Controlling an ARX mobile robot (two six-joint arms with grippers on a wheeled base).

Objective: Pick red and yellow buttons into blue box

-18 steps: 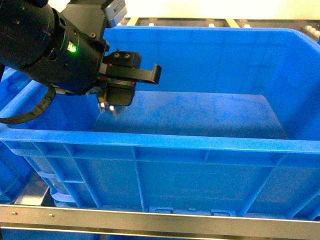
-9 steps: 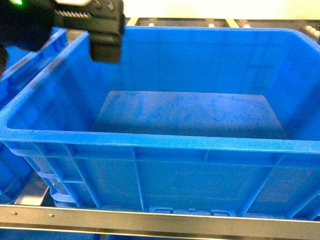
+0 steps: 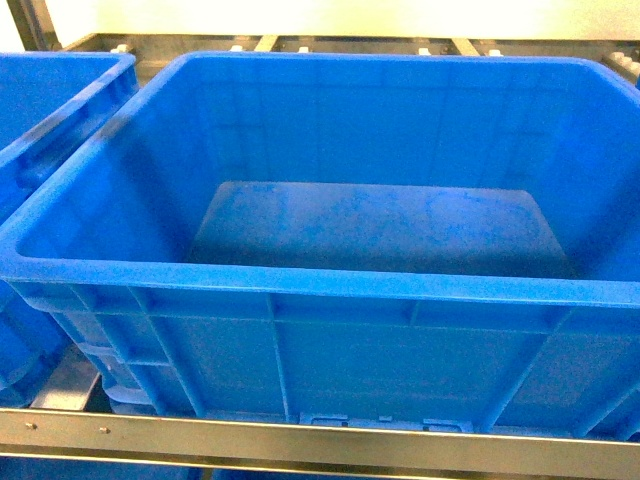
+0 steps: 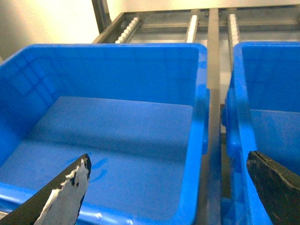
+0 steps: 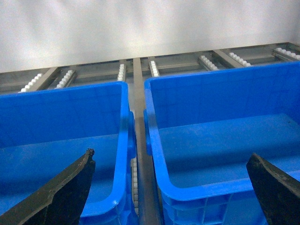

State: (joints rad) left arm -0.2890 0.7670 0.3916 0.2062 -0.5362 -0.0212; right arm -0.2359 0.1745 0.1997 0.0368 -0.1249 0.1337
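Roller rack point(image 5: 206, 61) behind blue box point(image 3: 300, 290); no legible writing, apparently; both pincers point(image 4: 166, 187) point(image 5: 168, 187) spread wide, empty.

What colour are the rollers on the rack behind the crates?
White rollers, set in grey metal rails; clearest in the right wrist view.

Blue box point(image 3: 330, 290) of smooth, slightly glossy moulded plastic with a scuffed, duller floor, neighbouring blue crate point(image 4: 117, 61) of the same shiny plastic, brushed grey metal rail point(image 3: 300, 440) in front, metal roller rack point(image 5: 187, 63) with white plastic rollers
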